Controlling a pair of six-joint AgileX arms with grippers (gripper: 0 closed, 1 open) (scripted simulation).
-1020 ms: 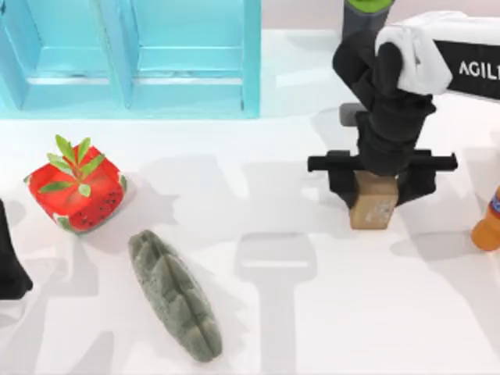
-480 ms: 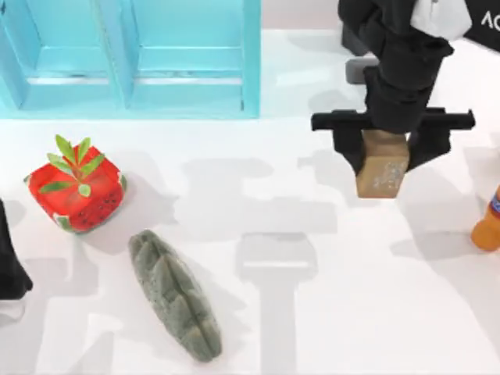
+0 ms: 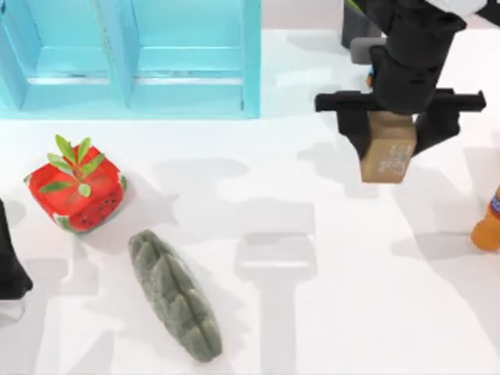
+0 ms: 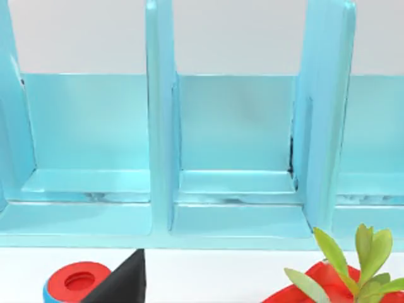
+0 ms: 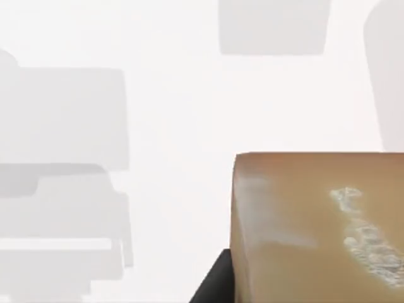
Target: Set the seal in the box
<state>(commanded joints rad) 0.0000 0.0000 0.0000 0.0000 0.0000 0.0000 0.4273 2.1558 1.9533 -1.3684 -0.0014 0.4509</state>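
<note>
White surface (image 3: pixel 312 328): right gripper (image 3: pixel 388 133) at two o'clock, jaws clamping one seal (image 3: pixel 387 158); box (image 3: pixel 133 55) at eleven; one ridged stone (image 3: pixel 173 294), one strawberry block (image 3: pixel 76 195) between.

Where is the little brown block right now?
The seal is on the top view's right side, clamped in the right gripper, to the right of the blue box and up-left of the orange bottle.

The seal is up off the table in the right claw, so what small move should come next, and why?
Probably carry it toward the top view's left, to the box. The right claw is shut on the seal, lifted above the table, while the box's open compartments lie far to the left. The left claw sits parked at the left edge.
</note>
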